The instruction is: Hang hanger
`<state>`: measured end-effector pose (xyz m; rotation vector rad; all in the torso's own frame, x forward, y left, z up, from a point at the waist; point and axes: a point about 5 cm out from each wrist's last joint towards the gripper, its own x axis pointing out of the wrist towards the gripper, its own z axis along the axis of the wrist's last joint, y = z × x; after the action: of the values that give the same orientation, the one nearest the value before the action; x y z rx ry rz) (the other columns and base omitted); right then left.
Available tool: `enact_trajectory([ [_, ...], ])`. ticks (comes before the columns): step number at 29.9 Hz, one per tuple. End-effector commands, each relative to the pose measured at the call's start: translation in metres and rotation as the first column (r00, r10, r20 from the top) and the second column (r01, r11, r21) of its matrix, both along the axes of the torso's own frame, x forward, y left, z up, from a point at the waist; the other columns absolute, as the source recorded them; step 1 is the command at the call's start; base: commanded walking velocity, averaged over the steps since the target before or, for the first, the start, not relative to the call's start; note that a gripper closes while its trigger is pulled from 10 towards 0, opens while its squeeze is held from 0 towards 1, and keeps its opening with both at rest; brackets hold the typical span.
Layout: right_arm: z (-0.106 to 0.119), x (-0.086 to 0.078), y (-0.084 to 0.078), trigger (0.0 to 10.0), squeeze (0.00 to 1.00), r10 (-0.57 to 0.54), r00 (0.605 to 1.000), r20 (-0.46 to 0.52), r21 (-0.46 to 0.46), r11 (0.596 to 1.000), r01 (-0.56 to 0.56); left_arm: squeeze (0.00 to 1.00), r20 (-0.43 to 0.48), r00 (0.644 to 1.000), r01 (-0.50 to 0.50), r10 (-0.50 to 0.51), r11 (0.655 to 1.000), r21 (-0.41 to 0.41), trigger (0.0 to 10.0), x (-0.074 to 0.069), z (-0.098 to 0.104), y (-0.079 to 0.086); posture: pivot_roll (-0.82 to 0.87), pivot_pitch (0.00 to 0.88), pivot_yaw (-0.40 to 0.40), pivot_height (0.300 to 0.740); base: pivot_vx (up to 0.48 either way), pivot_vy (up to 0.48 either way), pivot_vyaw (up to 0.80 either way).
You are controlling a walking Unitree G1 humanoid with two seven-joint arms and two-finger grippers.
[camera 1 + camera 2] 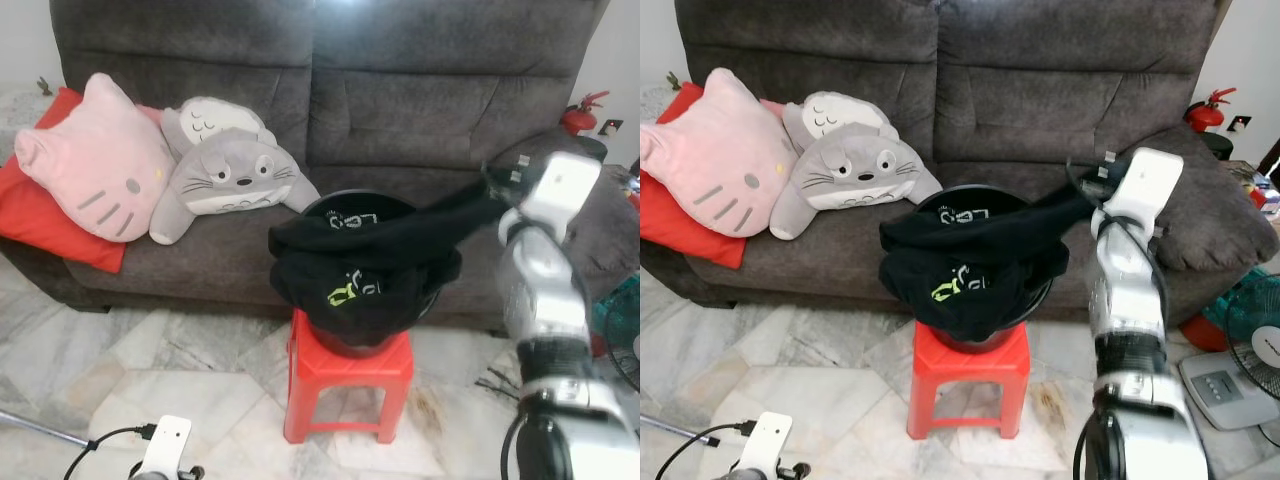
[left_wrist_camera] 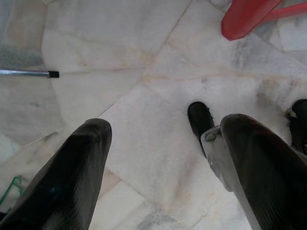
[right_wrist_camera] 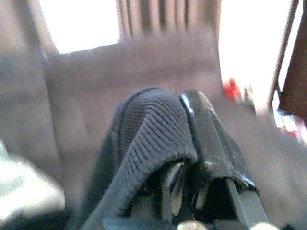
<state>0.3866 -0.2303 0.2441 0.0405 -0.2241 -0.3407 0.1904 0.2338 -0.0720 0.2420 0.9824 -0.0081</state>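
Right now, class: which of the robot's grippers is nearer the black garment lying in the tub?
Right. The right gripper is shut on the black garment's ribbed edge, pulling it toward the sofa's right end. The left gripper hangs open over the marble floor, beside the red stool.

Black garment (image 1: 380, 240) draped over basket (image 1: 345, 205), red stool (image 1: 348, 385), grey sofa (image 1: 400, 90)

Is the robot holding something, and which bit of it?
Yes. The right tool is shut on the ribbed edge of a black garment, pulling it out of the black basket. The left tool is open and holds nothing.
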Motion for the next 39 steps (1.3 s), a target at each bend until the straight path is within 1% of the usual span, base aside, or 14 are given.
enact_trajectory([
  [1,0.076,-0.002,-0.005,10.0,0.00,-0.003,0.971,0.241,-0.112,0.993,0.031,0.00,-0.017,1.000,0.005,-0.005,1.000,0.007,10.0,-0.003,-0.001,0.002,-0.16,0.000,-0.017,0.740,0.000,0.000,0.00],
  [3,0.119,-0.010,-0.001,10.0,0.00,0.026,0.928,0.371,-0.187,0.981,0.047,0.00,-0.016,1.000,0.007,-0.007,1.000,0.007,10.0,-0.003,-0.001,0.002,-0.17,0.000,-0.017,0.740,0.000,0.000,0.00],
  [4,0.162,-0.025,0.007,10.0,0.00,0.072,0.860,0.505,-0.233,0.971,0.055,0.00,-0.017,1.000,0.008,-0.008,1.000,0.007,10.0,-0.003,-0.001,0.002,-0.17,0.000,-0.017,0.740,0.000,0.000,0.00],
  [5,0.174,-0.031,0.009,10.0,0.00,0.089,0.834,0.545,-0.242,0.969,0.055,0.00,-0.017,1.000,0.008,-0.008,1.000,0.007,10.0,-0.003,-0.001,0.002,-0.17,0.000,-0.017,0.740,0.000,0.000,0.00],
  [9,0.207,-0.060,0.016,10.0,0.00,0.125,0.733,0.668,-0.261,0.963,0.073,0.00,-0.018,1.000,0.011,-0.011,1.000,0.006,10.0,-0.003,-0.001,0.001,-0.18,0.000,-0.019,0.740,0.000,0.000,0.00],
  [13,0.200,-0.071,0.024,10.0,0.00,0.146,0.712,0.686,-0.274,0.959,0.067,0.00,-0.019,1.000,0.015,-0.015,1.000,0.004,10.0,-0.003,-0.001,0.001,-0.18,0.002,-0.020,0.740,0.000,0.000,0.00],
  [18,0.139,-0.068,0.030,10.0,0.00,0.140,0.820,0.555,-0.280,0.960,0.026,0.00,-0.018,1.000,0.016,-0.016,1.000,0.003,10.0,-0.003,-0.001,0.001,-0.18,0.003,-0.020,0.740,0.000,0.000,0.00],
  [22,0.073,-0.067,0.025,10.0,0.00,0.091,0.937,0.338,-0.286,0.958,0.010,0.00,-0.020,1.000,0.020,-0.020,1.000,0.004,10.0,-0.002,-0.001,0.001,-0.18,0.014,-0.023,0.740,0.000,0.000,0.00],
  [23,0.073,-0.067,0.025,10.0,0.00,0.091,0.937,0.338,-0.286,0.958,0.010,0.00,-0.020,1.000,0.020,-0.020,1.000,0.004,10.0,-0.002,-0.001,0.001,-0.18,0.014,-0.023,0.740,0.000,0.000,0.00],
  [25,0.022,-0.072,0.014,10.0,0.00,-0.002,0.984,0.176,-0.224,0.974,0.042,0.00,-0.021,0.999,0.024,-0.024,1.000,0.002,10.0,-0.002,-0.001,0.001,-0.18,0.015,-0.025,0.740,0.000,0.000,0.00],
  [29,-0.006,-0.076,0.013,10.0,0.00,-0.024,0.995,0.096,-0.188,0.981,0.042,0.00,-0.022,0.999,0.025,-0.025,1.000,0.002,10.0,-0.002,-0.001,0.001,-0.18,0.016,-0.024,0.740,0.000,0.000,0.00],
  [32,-0.050,-0.084,0.021,10.0,0.00,0.007,0.999,-0.033,-0.177,0.984,-0.013,0.00,-0.030,0.999,0.035,-0.035,0.999,0.002,10.0,-0.002,-0.001,0.001,-0.18,0.017,-0.026,0.740,0.000,0.000,0.00],
  [33,-0.074,-0.088,0.022,10.0,0.00,0.009,0.995,-0.101,-0.169,0.985,-0.026,0.00,-0.031,0.999,0.036,-0.036,0.999,0.001,10.0,-0.002,-0.001,0.001,-0.18,0.017,-0.026,0.740,0.000,0.000,0.00],
  [39,-0.101,-0.095,0.027,10.0,0.00,0.028,0.983,-0.182,-0.138,0.989,-0.054,0.00,-0.032,0.999,0.038,-0.038,0.999,0.004,10.0,-0.002,-0.001,0.001,-0.17,0.027,-0.023,0.740,0.000,0.000,0.00],
])
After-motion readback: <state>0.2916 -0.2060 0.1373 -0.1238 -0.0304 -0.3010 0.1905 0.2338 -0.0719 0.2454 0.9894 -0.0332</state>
